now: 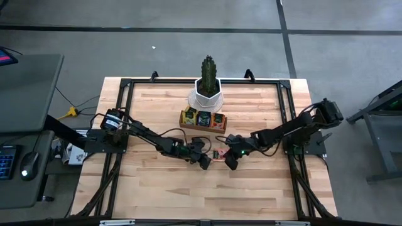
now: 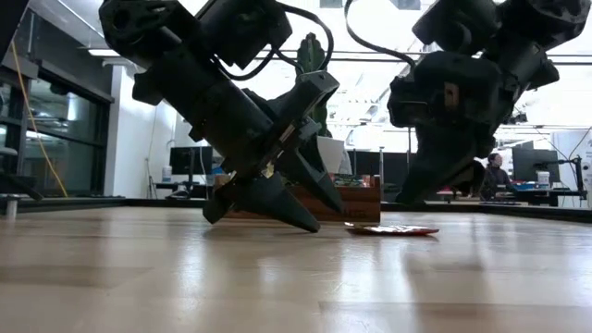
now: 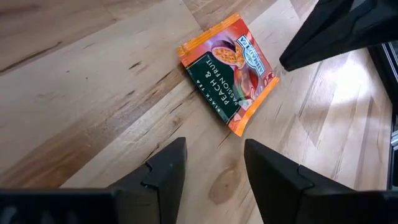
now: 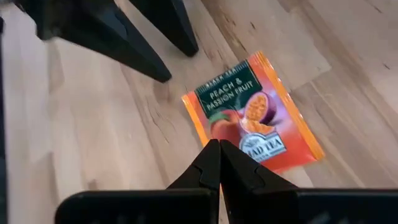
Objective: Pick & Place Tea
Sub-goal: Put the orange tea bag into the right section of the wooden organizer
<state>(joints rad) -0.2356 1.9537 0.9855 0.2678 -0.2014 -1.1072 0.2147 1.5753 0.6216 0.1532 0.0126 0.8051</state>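
An orange-red tea sachet [image 1: 218, 154] [image 3: 229, 67] [image 4: 255, 115] lies flat on the wooden table, label up, between my two grippers. My left gripper [image 1: 205, 162] [image 3: 214, 168] is open, slanting down, its fingertips on the table's left side of the sachet and a little short of it. My right gripper [image 1: 231, 164] [image 4: 219, 149] is shut; its tips hover over the sachet's edge on the table's right side, lifted off it in the low view. The sachet [image 2: 393, 229] rests on its whole flat face.
A brown wooden tray [image 1: 203, 118] [image 2: 356, 202] holding more sachets stands just beyond the grippers, with a white pot holding a cactus [image 1: 207, 88] behind it. A black frame [image 1: 125, 88] runs along the table's edges. Bare wood lies toward the near edge.
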